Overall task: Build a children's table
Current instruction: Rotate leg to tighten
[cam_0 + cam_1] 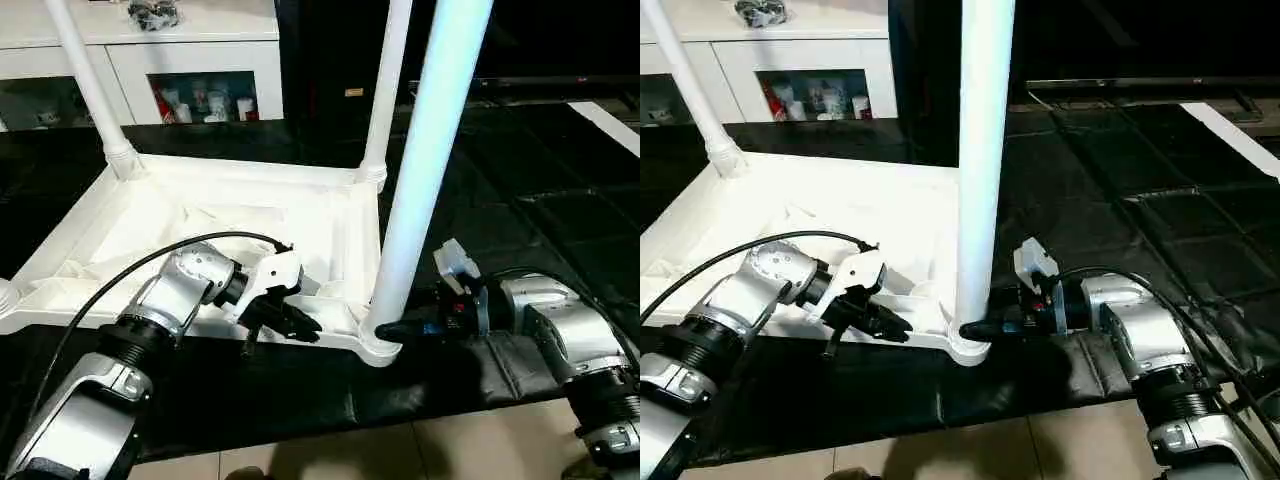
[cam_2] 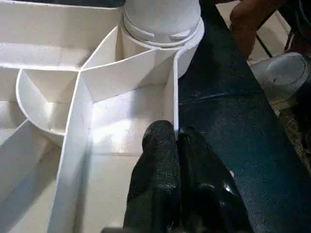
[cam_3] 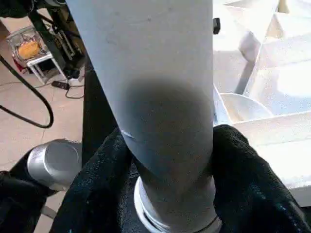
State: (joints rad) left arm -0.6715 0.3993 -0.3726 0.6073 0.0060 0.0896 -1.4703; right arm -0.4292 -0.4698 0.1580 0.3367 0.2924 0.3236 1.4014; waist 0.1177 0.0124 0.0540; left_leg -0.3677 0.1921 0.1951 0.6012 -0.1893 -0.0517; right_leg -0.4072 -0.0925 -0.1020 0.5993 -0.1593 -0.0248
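Children's table top (image 1: 300, 215) is lying upside down on a black mat (image 1: 300, 390) that is covering a raised table, its ribbed underside facing up and its round corner sockets carrying white tube legs. Three legs are standing upright in their sockets: one at the far left corner (image 1: 90, 85), one at the far right corner (image 1: 388, 90), and the nearest leg (image 1: 430, 160), which is rising from the near right corner socket (image 1: 378, 340) and running out past the top of the head views.

The left gripper (image 1: 290, 318) is reaching in over the near edge of the top, and its jaws are pinching the thin upright rim wall (image 2: 171, 104) of the top just beside the near right socket, one black finger (image 2: 158, 165) on each side of the wall, pressed together on it.

The right gripper (image 1: 400, 328) is coming in from the right low over the mat, and its jaws are straddling the base of the nearest leg just above the socket collar, one finger (image 3: 248, 179) showing on each side of the tube in the right wrist view; the fingers are lying against the tube's sides.

A white cabinet with glass doors (image 1: 200, 75) is standing behind the table top, with small objects visible behind the glass. Pale floor tiles (image 1: 400, 450) are showing at the near edge of the mat.
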